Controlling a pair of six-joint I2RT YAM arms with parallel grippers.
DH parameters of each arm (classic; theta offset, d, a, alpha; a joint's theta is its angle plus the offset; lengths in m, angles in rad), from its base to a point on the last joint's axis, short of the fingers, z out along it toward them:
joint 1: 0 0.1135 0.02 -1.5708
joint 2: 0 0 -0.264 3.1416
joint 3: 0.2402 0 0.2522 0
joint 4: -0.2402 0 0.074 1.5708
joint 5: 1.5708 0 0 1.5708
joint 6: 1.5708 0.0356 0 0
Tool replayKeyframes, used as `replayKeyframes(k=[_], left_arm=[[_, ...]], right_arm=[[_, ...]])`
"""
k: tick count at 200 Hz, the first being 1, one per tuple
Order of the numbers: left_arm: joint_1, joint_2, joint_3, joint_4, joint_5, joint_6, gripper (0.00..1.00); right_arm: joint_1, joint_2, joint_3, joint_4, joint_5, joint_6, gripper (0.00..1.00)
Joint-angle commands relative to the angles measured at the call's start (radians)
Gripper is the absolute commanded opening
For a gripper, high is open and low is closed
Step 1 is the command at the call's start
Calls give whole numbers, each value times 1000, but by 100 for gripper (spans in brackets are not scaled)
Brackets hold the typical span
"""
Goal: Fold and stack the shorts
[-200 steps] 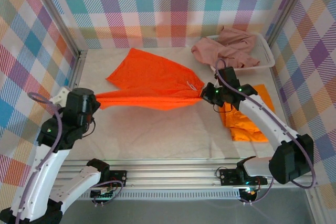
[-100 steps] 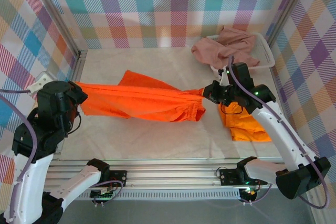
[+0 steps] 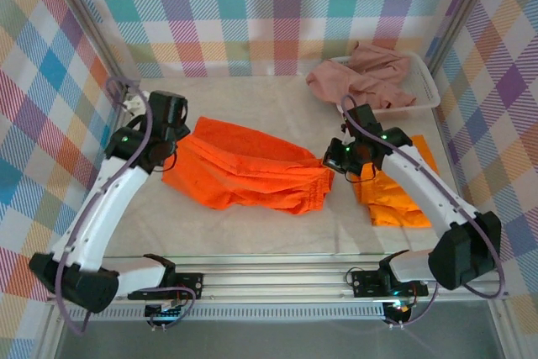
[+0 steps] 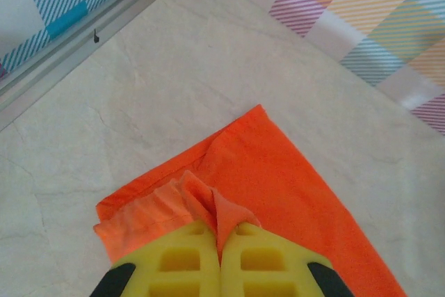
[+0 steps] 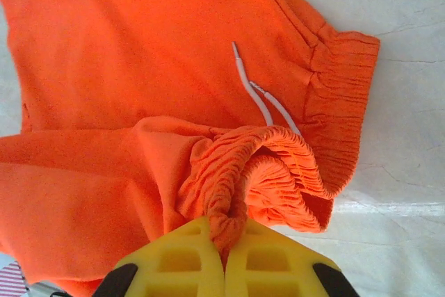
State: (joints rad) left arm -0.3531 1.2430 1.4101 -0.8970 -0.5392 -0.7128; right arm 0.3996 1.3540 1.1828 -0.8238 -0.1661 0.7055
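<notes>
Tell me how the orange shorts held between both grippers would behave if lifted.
Probably floppy: the orange shorts lie in folds between the left gripper and the right gripper. Likely light, since small pinches hold them. The white drawstring may dangle.

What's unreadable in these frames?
- Top external: folded orange shorts at right, partly under the right arm; fold quality unclear.
- Top external: pink shorts heap over the white basket; anything beneath is hidden.
- Left wrist: layers of the spread orange shorts pinched, hidden between the yellow fingers.
</notes>
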Motion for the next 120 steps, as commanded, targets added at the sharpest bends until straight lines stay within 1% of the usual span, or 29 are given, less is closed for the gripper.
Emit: replayKeyframes(k=[1,38,47,55,69,79,90,103,111,116,120], left_arm=[[29,73,2,95,6,9,0],[70,289,82,145,33,16,0],[80,349,115,145,45,19,0],[91,402,146,146,71,18,0],[114,482,190,180,133,21,12],[130,526,223,218,189,35,23],[146,549,255,254,235,49,39],[158,530,276,286,282,72,51],[162,496,266,308,294,81,65],[164,466,253,320,299,84,78],[166,443,240,329,307,86,85]], right_arm=[[-20,44,-16,39,7,4,0],[-63,135,-25,87,-20,15,0],[-77,162,-27,100,-29,16,4],[-85,185,-25,112,-38,18,6],[-110,230,-14,117,-52,19,12],[-135,253,-1,120,-76,20,16],[-161,258,3,134,-115,26,26],[-185,240,3,145,-136,35,36],[-192,218,3,142,-120,37,47],[-193,200,2,136,-106,34,54],[-192,186,1,134,-92,33,58]])
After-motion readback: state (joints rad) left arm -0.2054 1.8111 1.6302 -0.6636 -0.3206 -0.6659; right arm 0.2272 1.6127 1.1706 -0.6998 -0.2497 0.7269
